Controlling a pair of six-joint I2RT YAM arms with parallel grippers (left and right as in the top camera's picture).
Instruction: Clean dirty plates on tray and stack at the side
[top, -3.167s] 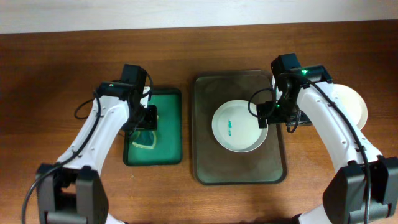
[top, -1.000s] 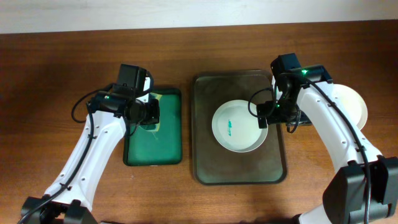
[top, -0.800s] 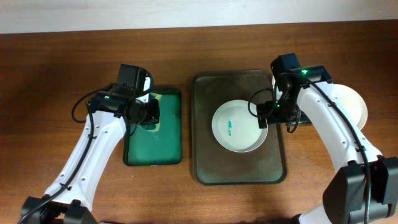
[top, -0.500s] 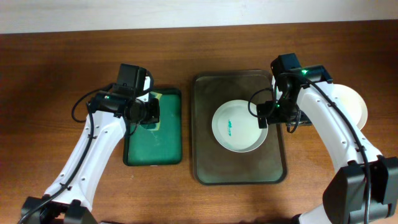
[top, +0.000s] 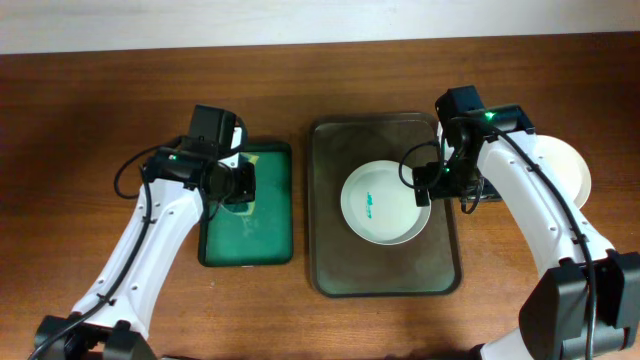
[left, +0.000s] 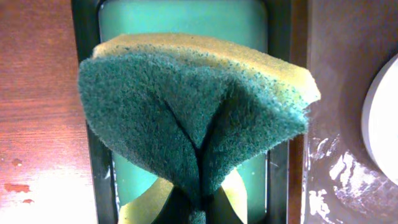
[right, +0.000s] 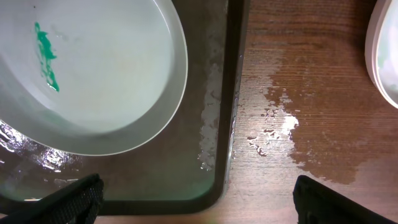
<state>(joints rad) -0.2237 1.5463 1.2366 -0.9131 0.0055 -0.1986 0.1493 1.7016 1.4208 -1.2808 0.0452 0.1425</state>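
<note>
One white plate (top: 385, 203) with a teal smear (top: 370, 204) lies on the dark tray (top: 330, 250). The right wrist view shows the same plate (right: 93, 74) and its smear (right: 46, 56). My right gripper (top: 437, 185) hangs open above the tray's right rim (right: 233, 93), just right of the plate, its fingers (right: 68, 199) holding nothing. A stack of white plates (top: 562, 170) sits on the table right of the tray, partly behind my right arm. My left gripper (top: 238, 185) is shut on a green-and-yellow sponge (left: 193, 112), held folded above the green tray (left: 186, 15).
The small green tray (top: 250, 235) lies left of the dark tray. Water is spilled on the wood (right: 280, 124) between the dark tray and the stacked plates (right: 385, 56). The dark tray's wet floor (left: 336, 93) shows at the right of the left wrist view.
My left gripper has lifted the sponge off the green tray and carried it a little toward the back; it is moving now. The right arm and the plates have stayed still.
</note>
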